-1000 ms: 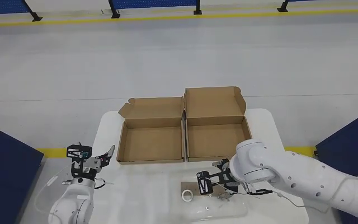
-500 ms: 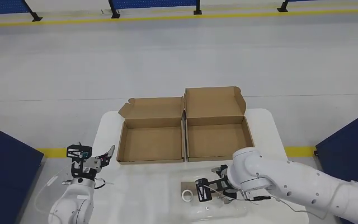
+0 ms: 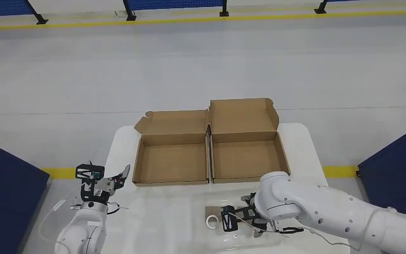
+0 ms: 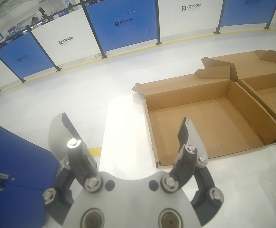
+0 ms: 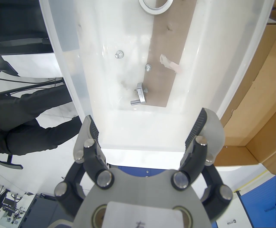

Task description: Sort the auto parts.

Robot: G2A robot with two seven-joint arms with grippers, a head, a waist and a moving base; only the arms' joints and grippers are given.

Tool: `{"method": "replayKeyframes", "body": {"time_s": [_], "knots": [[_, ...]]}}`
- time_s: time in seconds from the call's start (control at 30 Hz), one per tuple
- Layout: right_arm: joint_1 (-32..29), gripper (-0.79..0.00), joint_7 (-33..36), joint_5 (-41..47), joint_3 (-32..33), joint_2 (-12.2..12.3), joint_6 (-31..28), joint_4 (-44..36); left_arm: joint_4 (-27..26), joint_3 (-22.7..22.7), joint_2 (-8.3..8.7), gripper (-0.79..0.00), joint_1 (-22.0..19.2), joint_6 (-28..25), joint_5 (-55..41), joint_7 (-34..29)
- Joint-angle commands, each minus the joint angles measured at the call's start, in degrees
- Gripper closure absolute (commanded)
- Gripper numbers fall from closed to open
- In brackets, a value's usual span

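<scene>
Right gripper [image 5: 147, 118] – jaws apart, empty – over clear bin [image 5: 64, 71] at 6 o'clock of table [image 3: 158, 203]; bracket [image 5: 140, 96], two bolts [image 5: 119, 54] inside. Boxes [image 3: 171, 166] at 12. Left gripper [image 4: 125, 121] apart, empty, 8 o'clock. Likely risk: small bracket slips from grip, or gripper snags bin wall.

scattered apart in a clear tray [image 5: 69, 64]: small metal bracket [image 5: 140, 96] with a pin (lying flat), flanged nut [image 5: 119, 54], short bolt [image 5: 148, 67], pale pink scrap [image 5: 170, 64], white ring [image 5: 155, 5] farther off.
</scene>
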Motion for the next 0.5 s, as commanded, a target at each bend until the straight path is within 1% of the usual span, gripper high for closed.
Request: {"method": "replayKeyframes", "body": {"time_s": [0.0,0.13,0.47], "knots": [[0.0,-0.785,0.0,0.0,0.0,0.0,0.0,0.0,0.0,0.0,0.00,-0.785,0.0,0.0,0.0,0.0],[-2.7,-0.785,-0.5,-4.0,0.0,-0.6,-0.5,0.7,0.0,0.0,0.00,-0.785,0.0,0.0,0.0,0.0],[-4.7,-0.785,-3.0,-5.4,0.0,-2.6,-3.0,6.6,0.0,0.0,0.00,-0.785,0.0,0.0,0.0,0.0]]}}
